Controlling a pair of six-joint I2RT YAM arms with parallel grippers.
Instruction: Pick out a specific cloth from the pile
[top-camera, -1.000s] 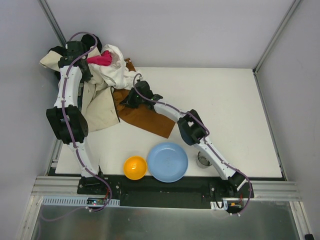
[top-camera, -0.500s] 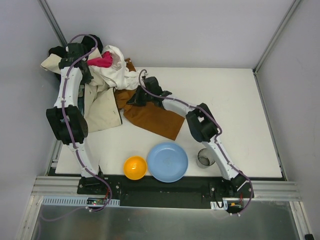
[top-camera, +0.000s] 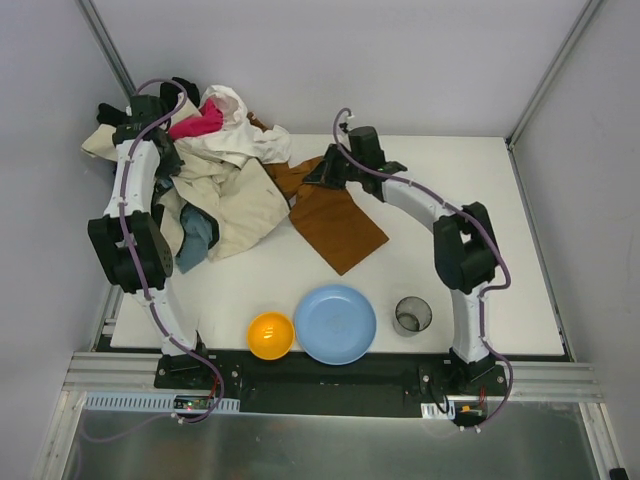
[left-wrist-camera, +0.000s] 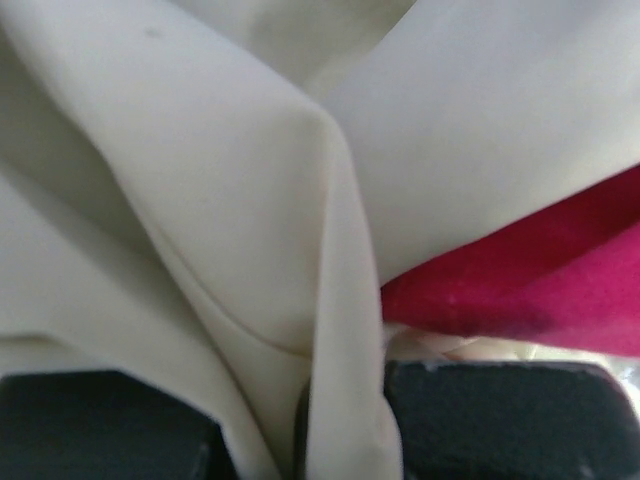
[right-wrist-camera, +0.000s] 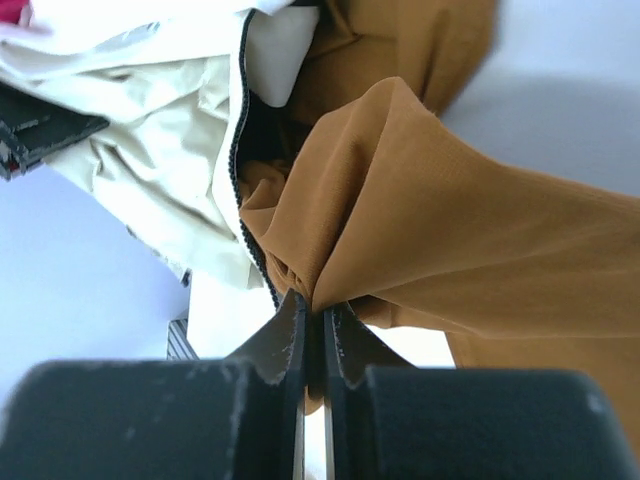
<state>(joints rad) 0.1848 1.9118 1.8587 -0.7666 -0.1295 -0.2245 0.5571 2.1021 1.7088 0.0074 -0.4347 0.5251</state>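
The rust-brown cloth (top-camera: 337, 225) lies stretched from the pile's right edge toward the table's middle. My right gripper (top-camera: 323, 176) is shut on a bunched fold of it near its far end. In the right wrist view the fingertips (right-wrist-camera: 318, 305) pinch the brown fabric (right-wrist-camera: 450, 230), with cream garments (right-wrist-camera: 150, 100) beside it. The pile (top-camera: 235, 195) of cream, white, black, pink (top-camera: 200, 122) and blue-grey (top-camera: 195, 236) garments sits at the far left. My left gripper (top-camera: 160, 125) is at the pile's top. In the left wrist view its fingers (left-wrist-camera: 500, 420) hold a cream fold (left-wrist-camera: 345, 430) next to pink fabric (left-wrist-camera: 540, 285).
An orange bowl (top-camera: 270, 335), a blue plate (top-camera: 335, 323) and a small metal mesh cup (top-camera: 412, 315) stand along the near edge. Grey walls and frame posts close in the left, back and right sides.
My right gripper has moved right and back with the brown cloth, drawing it out from the pile. The cream garment has spread rightward, and the blue-grey cloth now shows.
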